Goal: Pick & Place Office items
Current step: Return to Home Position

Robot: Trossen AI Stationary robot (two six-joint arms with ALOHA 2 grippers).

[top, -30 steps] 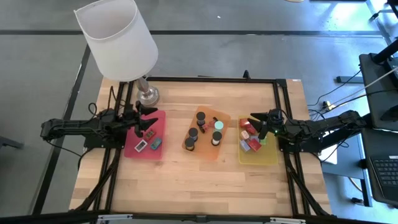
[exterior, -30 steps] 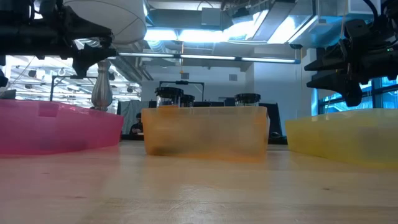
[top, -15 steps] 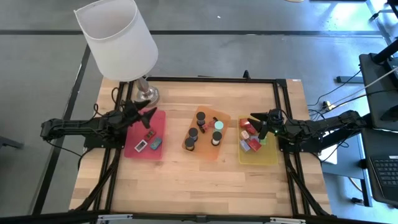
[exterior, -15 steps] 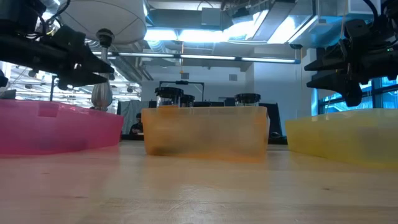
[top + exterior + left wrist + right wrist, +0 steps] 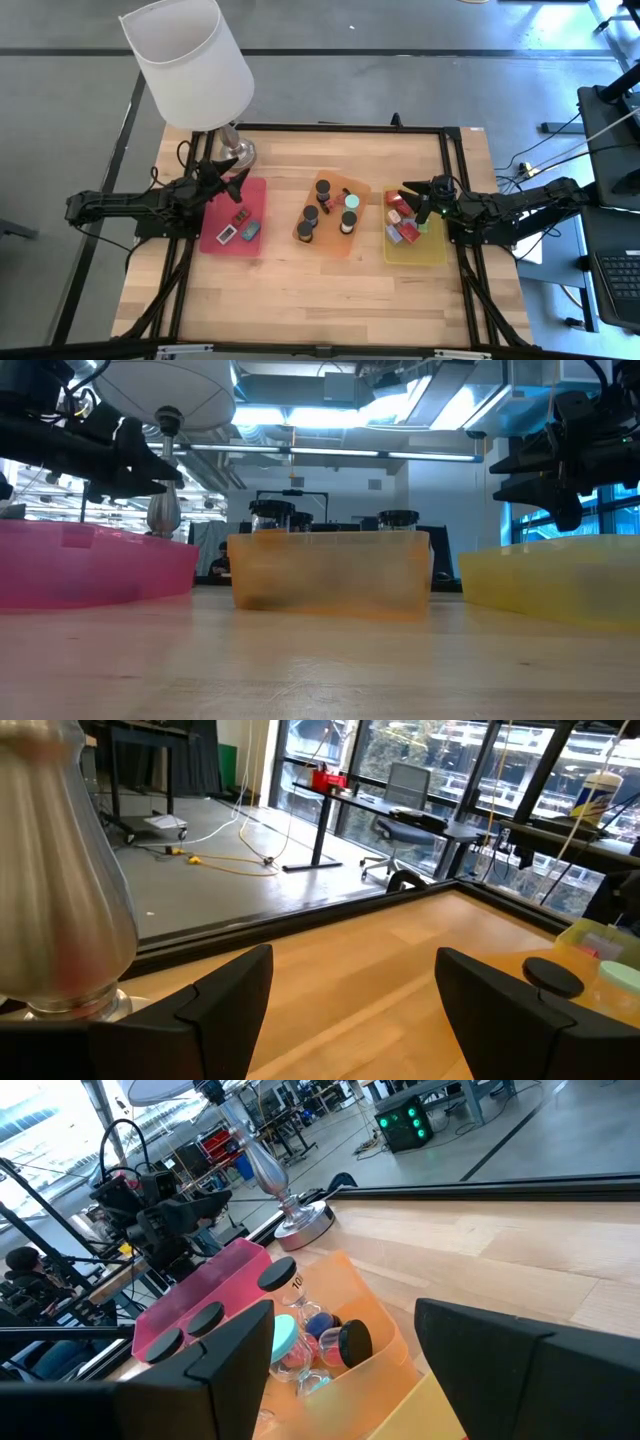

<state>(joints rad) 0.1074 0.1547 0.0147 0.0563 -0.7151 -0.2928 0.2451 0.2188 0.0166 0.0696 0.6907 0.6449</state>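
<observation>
**Sorting looking done, both grippers empty**

Left gripper point(image 5: 234, 182) is hovering over the pink tray's point(image 5: 212, 243) upper edge, left of frame centre, beside the lamp point(image 5: 190, 60) base, with fingers spread and holding nothing. Right gripper point(image 5: 408, 197) is hanging over the upper end of the yellow tray point(image 5: 415, 255) at right, fingers apart and also empty. Office items point(image 5: 347, 222) are sitting in all three trays:
- small flat pieces point(image 5: 227, 232) in pink
- black round bottles point(image 5: 311, 213) in the orange tray point(image 5: 325, 247) mid-frame
- red blocks point(image 5: 396, 198) in yellow

Nothing loose is showing on the table point(image 5: 300, 300), so I'm judging that only the arms' pull-back is left.
</observation>
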